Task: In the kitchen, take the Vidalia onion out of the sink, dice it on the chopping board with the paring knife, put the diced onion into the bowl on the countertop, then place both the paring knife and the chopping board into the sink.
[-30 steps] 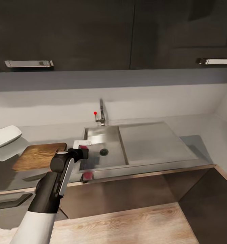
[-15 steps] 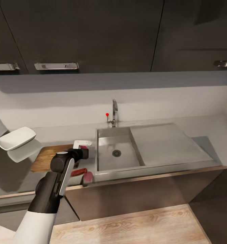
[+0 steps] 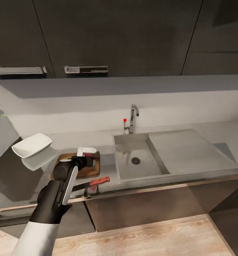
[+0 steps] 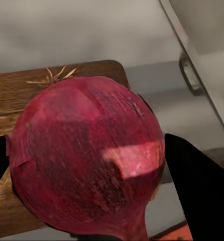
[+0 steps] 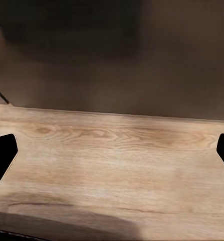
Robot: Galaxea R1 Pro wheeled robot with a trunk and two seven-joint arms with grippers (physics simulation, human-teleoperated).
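One red-skinned onion [image 4: 87,160] is sitting clamped between the left gripper [image 4: 87,165] fingers, dark pads [image 4: 197,186] pressing on both sides, jaws spread about the bulb's full width. Skin is looking glossy purple-red with fine vertical streaks, dry root tuft sticking out at one end. Onion is hanging over the chopping board [image 3: 86,170], not touching it as far as I can tell. In the head view the left gripper [image 3: 87,157] is hovering above the board's near-right part. Paring knife [image 3: 94,182] is lying on the countertop [image 3: 108,170] just in front of the board, red handle pointing toward the sink [image 3: 136,161]. Bowl [image 3: 32,145] is sitting well left of the board. Right gripper [image 5: 112,150] is pointing at wood floor [image 5: 112,165], jaws standing wide apart, gripping nothing.
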